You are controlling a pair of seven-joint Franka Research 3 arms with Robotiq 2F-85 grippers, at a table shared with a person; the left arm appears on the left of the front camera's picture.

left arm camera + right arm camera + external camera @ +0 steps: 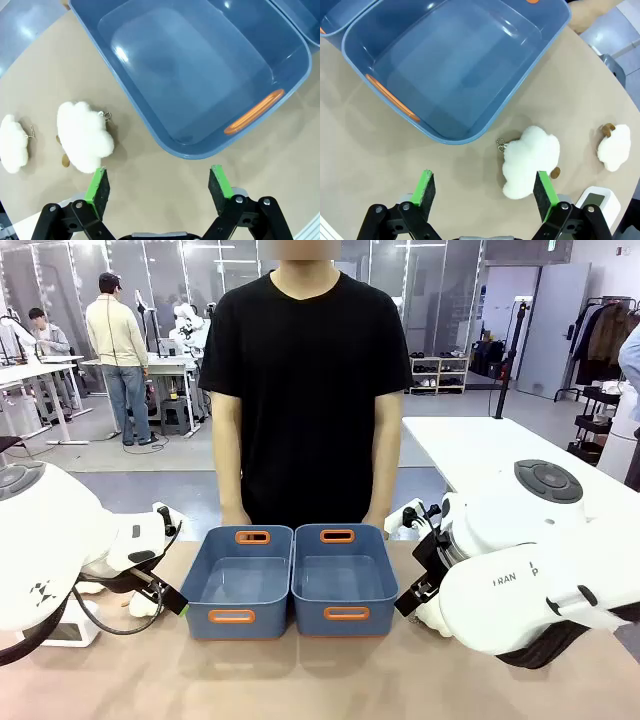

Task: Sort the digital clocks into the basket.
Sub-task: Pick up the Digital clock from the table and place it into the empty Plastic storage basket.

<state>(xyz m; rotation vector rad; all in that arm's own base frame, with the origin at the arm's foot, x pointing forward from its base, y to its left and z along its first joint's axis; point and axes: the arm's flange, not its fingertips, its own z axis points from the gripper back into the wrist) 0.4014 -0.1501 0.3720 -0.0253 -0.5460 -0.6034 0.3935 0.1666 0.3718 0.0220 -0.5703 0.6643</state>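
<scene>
Two blue-grey baskets with orange handle slots stand side by side mid-table, the left basket [240,585] [190,70] and the right basket [343,580] [455,65], both empty. One digital clock [598,201], a white block with a dark-framed face, lies just beyond my right finger in the right wrist view. Another white block with a dark face [68,628], likely a clock, sits under my left arm. My left gripper [172,598] [159,175] hovers open by the left basket's near corner. By the right basket's near corner, my right gripper [412,598] [484,179] is open too. Neither holds anything.
White plush toys lie on the table: two near the left gripper [82,135] [12,143] and two near the right [527,160] [614,146]. A person in a black shirt [305,390] stands at the far edge, hands behind the baskets.
</scene>
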